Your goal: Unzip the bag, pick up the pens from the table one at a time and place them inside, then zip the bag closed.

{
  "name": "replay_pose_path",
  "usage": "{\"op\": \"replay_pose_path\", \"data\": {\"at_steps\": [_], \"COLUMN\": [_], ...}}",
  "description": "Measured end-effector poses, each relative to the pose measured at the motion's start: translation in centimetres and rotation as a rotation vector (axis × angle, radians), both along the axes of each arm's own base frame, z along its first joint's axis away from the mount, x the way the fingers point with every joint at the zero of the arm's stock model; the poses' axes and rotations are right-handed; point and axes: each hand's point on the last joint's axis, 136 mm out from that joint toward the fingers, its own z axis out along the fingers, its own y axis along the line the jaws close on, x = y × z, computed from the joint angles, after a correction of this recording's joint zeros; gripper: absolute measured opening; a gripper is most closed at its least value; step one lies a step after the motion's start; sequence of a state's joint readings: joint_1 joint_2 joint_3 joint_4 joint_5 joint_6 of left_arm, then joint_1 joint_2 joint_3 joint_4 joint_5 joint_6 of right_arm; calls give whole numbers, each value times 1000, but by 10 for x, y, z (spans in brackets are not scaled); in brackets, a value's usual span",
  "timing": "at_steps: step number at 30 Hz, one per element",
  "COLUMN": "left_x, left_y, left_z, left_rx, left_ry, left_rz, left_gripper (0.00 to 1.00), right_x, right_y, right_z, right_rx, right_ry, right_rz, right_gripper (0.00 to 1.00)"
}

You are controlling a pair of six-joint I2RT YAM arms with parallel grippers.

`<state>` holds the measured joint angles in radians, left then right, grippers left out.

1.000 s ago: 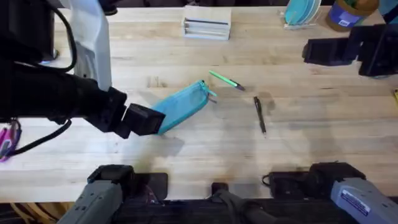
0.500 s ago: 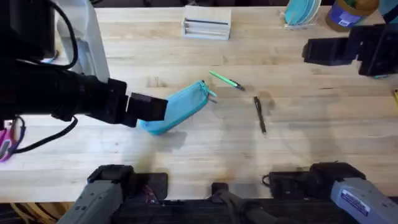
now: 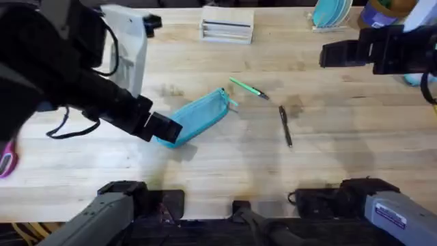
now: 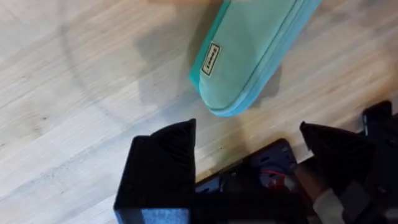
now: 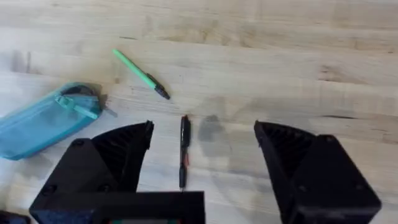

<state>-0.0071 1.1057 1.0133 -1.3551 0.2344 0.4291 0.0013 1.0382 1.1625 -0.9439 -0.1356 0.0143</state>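
Since a second ago: left arm re-angled over the pouch's near-left end; right arm shifted inward along the far edge; bag and pens unmoved.

Overhead. Bag [image 3: 198, 116], zipped, lies diagonally at the middle of the table [image 3: 225, 174], long axis running from near-left up to far-right, zip pull at the far-right end. Left gripper [image 3: 167, 130] sits at the near-left end. Green pen [image 3: 248, 89] lies just beyond the pull; black pen [image 3: 285, 126] lies to the right, roughly front-to-back. Right gripper [image 3: 331, 55] hovers far right, well apart from both (though the nearer arm to the pens).

Left wrist. Fingers spread wide, empty; the bag's [image 4: 252, 53] rounded end lies just ahead of the gap, apart from both fingers.

Right wrist. Fingers parted, empty; black pen [image 5: 184, 151] lies between them, lengthwise to the view; green pen [image 5: 140, 74] and bag [image 5: 46, 121] beyond.
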Motion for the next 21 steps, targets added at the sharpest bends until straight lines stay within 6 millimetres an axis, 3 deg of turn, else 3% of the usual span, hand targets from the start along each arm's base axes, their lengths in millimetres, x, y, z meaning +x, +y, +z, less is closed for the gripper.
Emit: {"op": "replay_pose_path", "data": {"at_steps": [5, 21], "left_x": [0, 20], "left_y": [1, -1], "left_z": [-20, -46], "left_rx": [9, 2], "left_ry": [69, 125], "left_rz": [-44, -116], "left_gripper": [993, 994], "right_x": [0, 0], "right_y": [0, 0], "right_z": [0, 0], "right_rx": [0, 0], "right_ry": [-1, -1], "right_rz": [0, 0], "right_gripper": [998, 998]}}
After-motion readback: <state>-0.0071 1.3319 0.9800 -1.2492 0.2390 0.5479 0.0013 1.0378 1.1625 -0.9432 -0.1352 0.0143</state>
